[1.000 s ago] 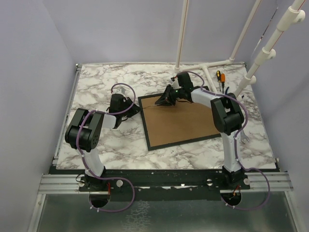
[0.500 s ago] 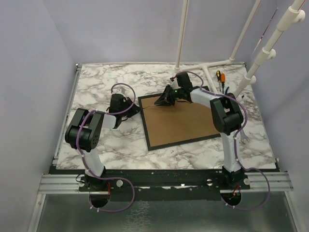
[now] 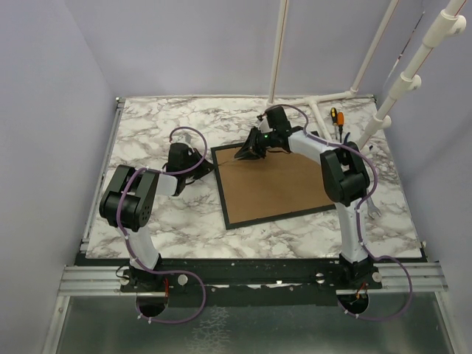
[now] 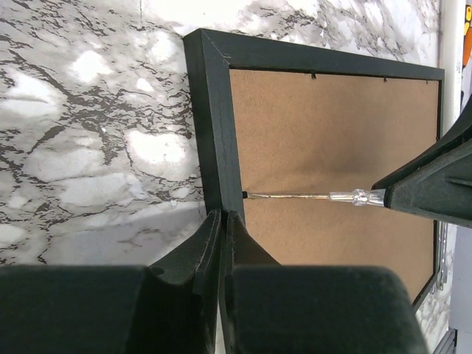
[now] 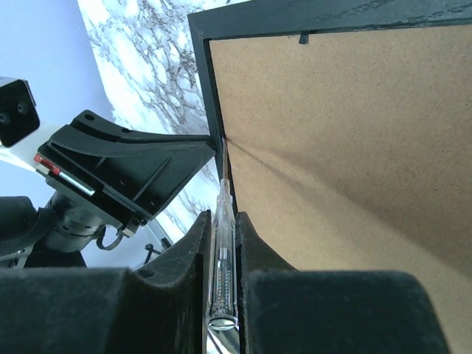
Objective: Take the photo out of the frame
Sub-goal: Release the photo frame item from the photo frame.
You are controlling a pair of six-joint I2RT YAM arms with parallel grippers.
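1 frame [image 3: 273, 188] lies back-up; right pincer [image 5: 223, 215] grips 1 screwdriver [image 5: 221, 265].

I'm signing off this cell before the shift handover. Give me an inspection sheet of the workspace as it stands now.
Surface: marble-patterned table, no spills seen.
Job's things: frame lies face down, brown back up; photo not visible.
Clutter: orange-handled screwdriver at the far right; what looks like a wrench by the right arm.
Grippers: left gripper shut, tips at the frame's left border; right gripper shut on a clear-handled screwdriver, its tip at that border's inner edge.
Cables: purple cables loop along both arms.
Surroundings: white pipes behind the table; lavender walls.
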